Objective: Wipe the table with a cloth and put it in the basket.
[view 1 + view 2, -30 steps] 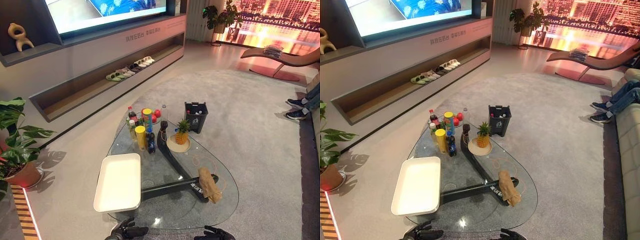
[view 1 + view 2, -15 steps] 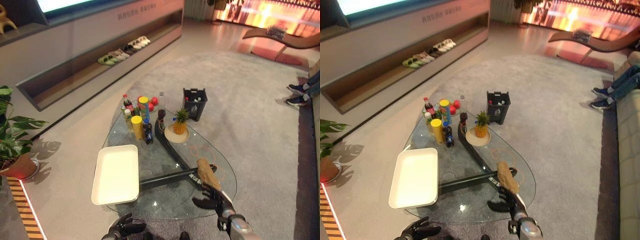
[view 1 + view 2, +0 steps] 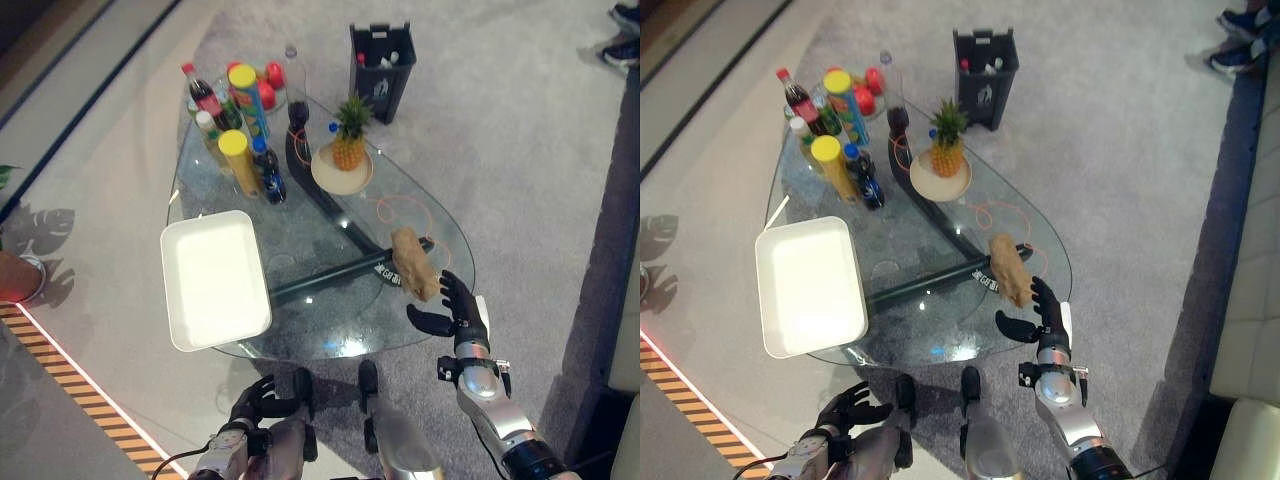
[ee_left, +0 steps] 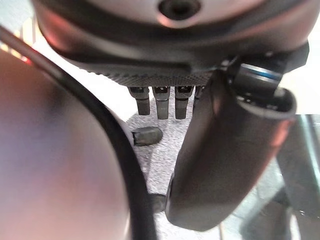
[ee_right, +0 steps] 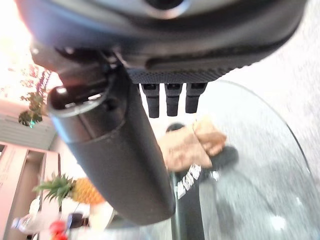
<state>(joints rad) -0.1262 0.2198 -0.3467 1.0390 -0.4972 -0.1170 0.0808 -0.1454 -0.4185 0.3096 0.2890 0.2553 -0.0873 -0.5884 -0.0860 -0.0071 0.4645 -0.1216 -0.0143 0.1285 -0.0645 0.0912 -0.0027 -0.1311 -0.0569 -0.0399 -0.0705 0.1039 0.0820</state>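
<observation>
A crumpled tan cloth (image 3: 413, 262) lies on the glass table (image 3: 330, 322) near its right front edge, over the dark table leg seen through the glass. My right hand (image 3: 455, 305) hovers just on the near side of the cloth, open, thumb spread, fingers pointing at the cloth (image 5: 187, 145) without touching it. The black basket (image 3: 381, 57) stands on the carpet past the table's far end, with a few small things inside. My left hand (image 3: 257, 400) hangs low in front of the table, open and holding nothing.
A white tray (image 3: 213, 277) fills the table's left front. Bottles and cans (image 3: 240, 150) crowd the far left, next to a pineapple on a plate (image 3: 345, 152). An orange cord (image 3: 400, 212) loops on the glass. A person's shoes (image 3: 625, 18) show far right.
The camera has tilted down over the table. My right hand has come up from the lower edge to just short of the cloth. The cloth has not moved.
</observation>
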